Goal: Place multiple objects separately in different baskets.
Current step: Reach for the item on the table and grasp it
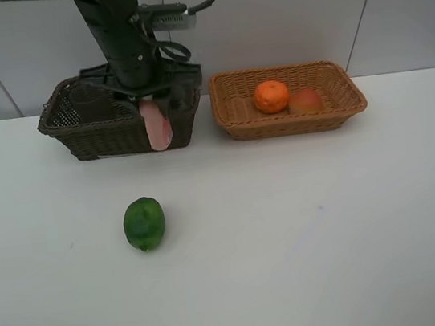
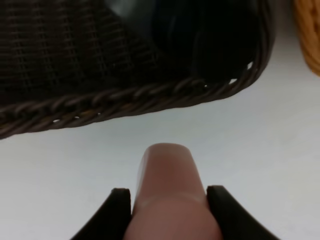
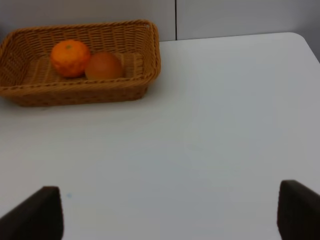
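Pinching the bottle (image 1: 156, 127) on both sides with the left fingers (image 2: 119, 212), rounded end toward the dark basket (image 1: 96, 138). Hanging just outside that basket's front wall, near its right end, over white bench (image 1: 309, 239); cannot tell whether touching the weave. Behind the braided rim, only blurred dark shapes up close; from the high view, a faint translucent cup (image 1: 84, 99) at the basket's left end. Crowded from above by the left arm (image 1: 118, 31), standing over the basket's right half.

Just beside on the right, across a narrow strip of bench, the tan basket (image 1: 293, 125), with the orange (image 1: 271, 96) and a reddish fruit (image 1: 304, 101) side by side inside. Well forward on the bench, alone, the lime (image 1: 144, 223).

Spread wide with nothing between, the right fingers (image 3: 47, 217), above bare bench, tan basket well ahead of them.

Open room across the whole front and right of the bench. Back edge close behind both baskets, against the wall (image 1: 301, 5).
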